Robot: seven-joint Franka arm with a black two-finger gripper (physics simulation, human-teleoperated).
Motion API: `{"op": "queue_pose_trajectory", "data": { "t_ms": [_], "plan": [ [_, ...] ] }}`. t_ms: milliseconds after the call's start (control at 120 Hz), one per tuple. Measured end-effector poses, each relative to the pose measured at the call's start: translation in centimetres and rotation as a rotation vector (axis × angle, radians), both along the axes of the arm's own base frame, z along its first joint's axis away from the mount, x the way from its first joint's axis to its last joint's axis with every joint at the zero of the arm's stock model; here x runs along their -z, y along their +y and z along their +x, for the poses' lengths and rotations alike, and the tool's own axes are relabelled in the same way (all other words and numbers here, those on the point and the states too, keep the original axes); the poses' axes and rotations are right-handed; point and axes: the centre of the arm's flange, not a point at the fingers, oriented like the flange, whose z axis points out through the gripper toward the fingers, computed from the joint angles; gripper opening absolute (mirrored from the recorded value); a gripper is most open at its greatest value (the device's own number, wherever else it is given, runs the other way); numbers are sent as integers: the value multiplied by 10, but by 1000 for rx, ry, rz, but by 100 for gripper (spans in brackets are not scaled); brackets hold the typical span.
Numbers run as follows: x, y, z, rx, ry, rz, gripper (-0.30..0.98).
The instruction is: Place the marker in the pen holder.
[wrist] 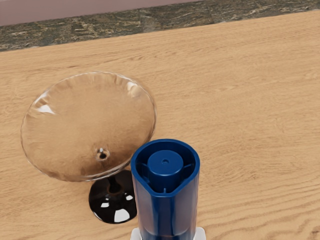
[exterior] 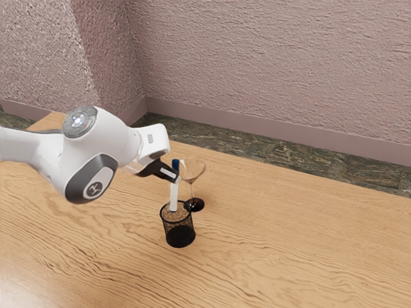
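marker [exterior: 173, 194] in hand, gripped firmly near its blue end with the pincer [exterior: 175, 178] closed down to its thickness, both fingers against it. holding it almost upright, blue end up, white barrel pointing down to the pen holder [exterior: 179, 233]. in the exterior view, can see its lower end within the outline of the round black rim; cannot tell whether just above the opening or a little way inside.

reaching in from the exterior view's left with the arm [exterior: 106, 144], bent at the big joint with the dark cap, then turning through the white wrist toward the exterior view's right. tilting the hand [exterior: 152, 141] so as to come at the marker from the side, slanting down rather than dropping straight, well above the table [exterior: 276, 244].

looking past the marker's blue end in the wrist view, can make out a stemmed glass [exterior: 196, 205] with a clear, wide bowl and a dark foot. standing upright on the table, just beside the pen holder, with its bowl close to the pincer. beyond the table's far edge, find dark stone flooring [exterior: 276, 151] and a rough pinkish wall [exterior: 270, 58].
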Motion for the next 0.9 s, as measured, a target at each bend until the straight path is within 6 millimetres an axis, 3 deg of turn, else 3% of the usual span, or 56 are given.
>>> {"op": "queue_pose_trajectory", "data": {
  "t_ms": [250,333,367,442,492,525,558,717,900],
  "plan": [
    [-4,3,3,-35,-2,-17,42],
    [-17,26,13,-96,-15,-26,51],
    [-45,34,29,-122,-39,-31,53],
    [-142,45,78,-178,-65,-43,58],
    [-203,63,99,-231,-41,-49,60],
    [-231,74,103,-260,-7,-41,61],
    [-246,84,103,-283,38,-28,62],
    [-257,128,98,-369,255,24,66],
    [-244,166,91,-434,424,43,67]
  ]
}}
